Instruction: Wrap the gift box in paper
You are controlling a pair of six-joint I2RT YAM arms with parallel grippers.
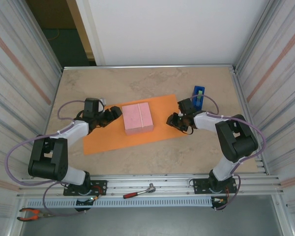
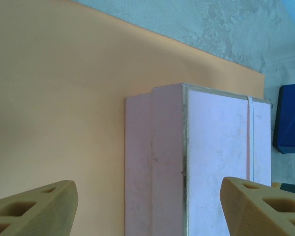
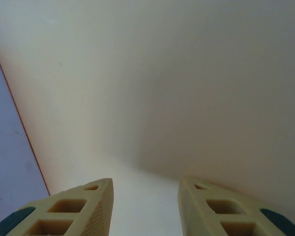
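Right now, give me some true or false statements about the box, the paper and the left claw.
1. The gift box sits on the paper. True.
2. The paper is already folded over the box. False: it lies flat, and the box's top is bare.
3. The left claw is shut on the box. False: it is open, just off the box's left side.
4. The blue tape dispenser stands on the table, off the paper. True.

light: bright, even | shadows: soft | right wrist: overexposed, washed pale | left wrist: sharp
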